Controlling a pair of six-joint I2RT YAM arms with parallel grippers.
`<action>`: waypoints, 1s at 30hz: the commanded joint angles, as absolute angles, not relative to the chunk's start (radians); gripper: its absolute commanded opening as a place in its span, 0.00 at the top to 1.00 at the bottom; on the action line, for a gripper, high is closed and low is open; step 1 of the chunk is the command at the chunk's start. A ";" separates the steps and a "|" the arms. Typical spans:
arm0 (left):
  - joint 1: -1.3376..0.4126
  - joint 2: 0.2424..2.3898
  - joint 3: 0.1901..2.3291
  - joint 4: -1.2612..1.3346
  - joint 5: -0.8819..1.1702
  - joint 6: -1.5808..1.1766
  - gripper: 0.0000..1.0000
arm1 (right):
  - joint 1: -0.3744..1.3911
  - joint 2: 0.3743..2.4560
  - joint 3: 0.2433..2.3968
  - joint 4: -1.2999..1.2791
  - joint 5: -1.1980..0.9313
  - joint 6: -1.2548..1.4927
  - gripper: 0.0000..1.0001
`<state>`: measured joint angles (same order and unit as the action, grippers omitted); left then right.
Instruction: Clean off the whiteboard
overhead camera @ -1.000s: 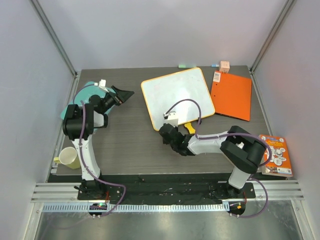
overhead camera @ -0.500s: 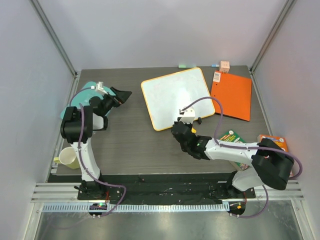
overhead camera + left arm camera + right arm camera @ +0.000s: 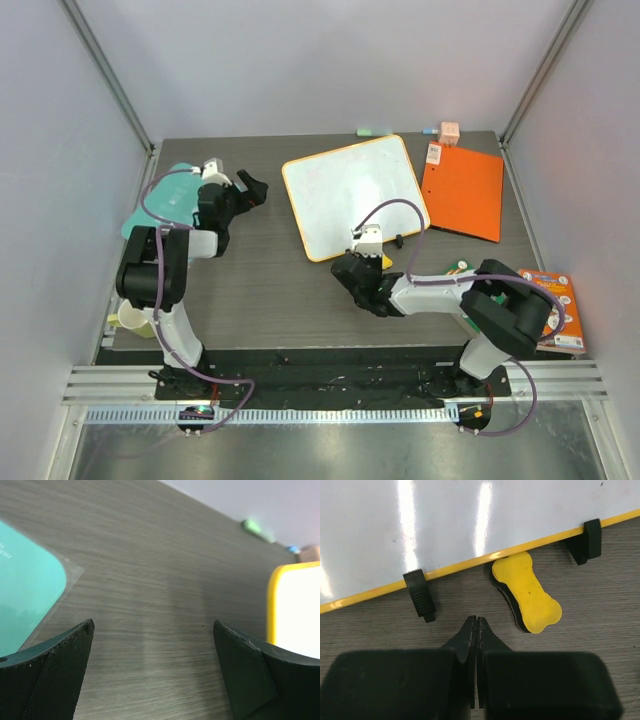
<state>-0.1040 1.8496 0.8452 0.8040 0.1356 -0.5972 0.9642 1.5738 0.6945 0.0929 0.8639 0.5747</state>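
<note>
The whiteboard [image 3: 350,195], white with a thin yellow rim, lies flat at the table's middle back. I see no dark writing on it. In the right wrist view its near edge [image 3: 495,520] carries two black clips. A yellow bone-shaped eraser [image 3: 527,592] lies on the table against that edge; it also shows in the top view [image 3: 387,262]. My right gripper [image 3: 476,619] is shut and empty, just left of the eraser and short of the board; the top view shows it too [image 3: 362,256]. My left gripper [image 3: 252,190] is open and empty left of the board [image 3: 300,610], low over bare table [image 3: 152,670].
A teal sheet [image 3: 165,195] lies at the left edge under my left arm. An orange folder [image 3: 463,190] lies right of the board. A yellow mug [image 3: 135,315] stands front left. A printed packet [image 3: 552,310] lies at the right. A small pink box [image 3: 449,131] is at the back.
My right arm swung its elbow out to the right and back; its shut gripper stays by the board's near edge. My left wrist turned and moved a little toward the board.
</note>
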 commanded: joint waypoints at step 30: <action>-0.296 1.585 0.942 0.381 -0.215 -0.313 0.00 | 0.954 1.516 0.762 0.104 0.795 0.525 0.57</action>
<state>-0.2737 1.6413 0.8864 0.5121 -0.2565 -0.3458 0.9535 1.6768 0.7986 0.1257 0.7750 0.5465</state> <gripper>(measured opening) 0.996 0.291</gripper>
